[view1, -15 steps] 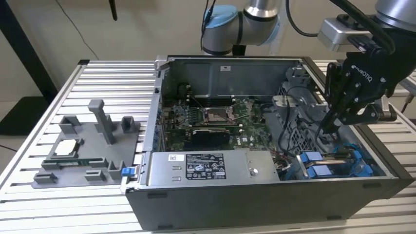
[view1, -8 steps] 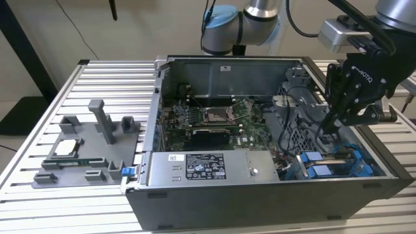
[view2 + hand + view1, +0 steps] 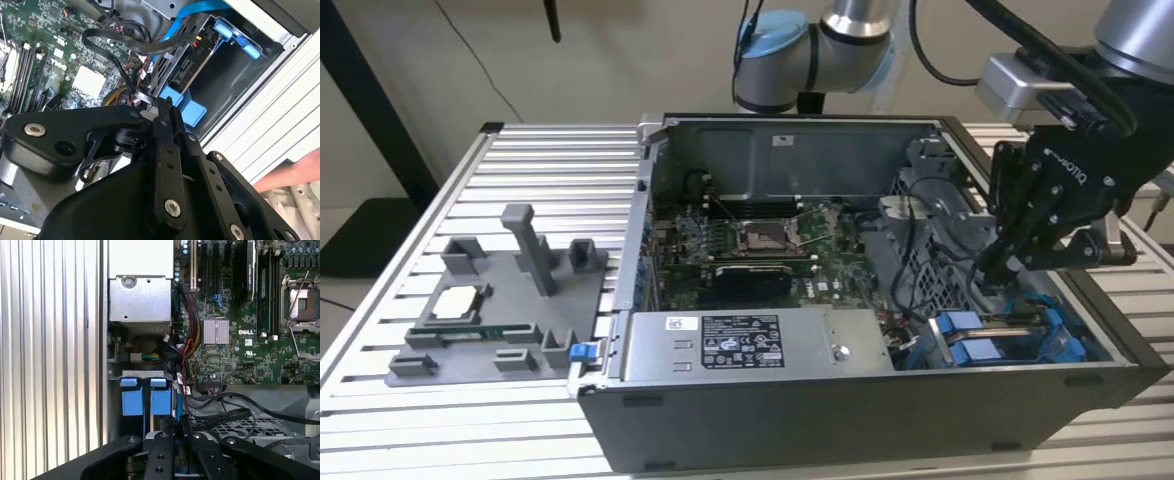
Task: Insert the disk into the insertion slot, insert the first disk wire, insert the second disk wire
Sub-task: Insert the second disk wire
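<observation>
"Two fingers of the pincer (image 3: 159,106) are pressing tip to tip, clenched. Is it carrying anything?"

"I cannot tell. A black wire (image 3: 125,44) is looping right past the tips, but whether it is being pinched between them is hidden. The pincer is reaching down into the open computer case (image 3: 854,390), probably because the wire ends are lying deep among the cables there."

"Where is the disk sitting?"

"The disk (image 3: 186,67) is already lying in the insertion slot (image 3: 927,262), in the case's near corner toward the exterior view's right. Its connector end is facing the pincer, which is likely why the arm is coming in from that side. The blue frame (image 3: 145,401) is clipping the disk, and its tabs are sticking out of the bay where they can be gripped."

"And the other cables?"

"A blue wire (image 3: 186,14) is running over the top of the cage toward the motherboard (image 3: 240,340). I cannot say whether it is plugged into the disk."

"Anything beyond the case?"

"The case is standing in the middle of the slatted table (image 3: 467,160). A grey fixture (image 3: 494,310) holding spare parts is resting by the table's edge on the exterior view's left, well apart from the work. In the second wrist view a person's hand (image 3: 295,172) is resting outside the case wall, near the slot."
</observation>
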Available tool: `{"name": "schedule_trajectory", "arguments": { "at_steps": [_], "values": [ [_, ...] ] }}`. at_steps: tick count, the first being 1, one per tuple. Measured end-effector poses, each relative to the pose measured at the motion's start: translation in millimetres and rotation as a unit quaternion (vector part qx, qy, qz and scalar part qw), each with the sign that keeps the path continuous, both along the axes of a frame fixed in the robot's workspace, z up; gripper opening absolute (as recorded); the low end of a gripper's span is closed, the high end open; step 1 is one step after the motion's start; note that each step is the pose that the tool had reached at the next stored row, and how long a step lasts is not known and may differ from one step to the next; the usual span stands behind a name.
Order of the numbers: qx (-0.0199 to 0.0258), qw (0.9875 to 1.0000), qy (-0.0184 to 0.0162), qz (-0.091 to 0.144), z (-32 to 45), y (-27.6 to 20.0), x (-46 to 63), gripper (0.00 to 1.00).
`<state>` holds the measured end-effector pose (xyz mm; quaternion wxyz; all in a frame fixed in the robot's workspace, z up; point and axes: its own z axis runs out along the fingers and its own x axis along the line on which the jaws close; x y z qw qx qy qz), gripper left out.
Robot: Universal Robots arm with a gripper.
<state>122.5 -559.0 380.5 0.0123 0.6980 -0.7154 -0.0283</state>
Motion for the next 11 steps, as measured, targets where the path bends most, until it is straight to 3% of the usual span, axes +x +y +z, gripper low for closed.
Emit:
{"name": "schedule_trajectory", "arguments": {
  "at_steps": [5,11],
  "values": [
    [0.0053,1.0000,0.0011,0.000,-4.3,-4.2,3.0,0.00],
    [0.0076,1.0000,0.0028,0.000,-9.8,-8.0,7.4,0.00]
  ]
}}
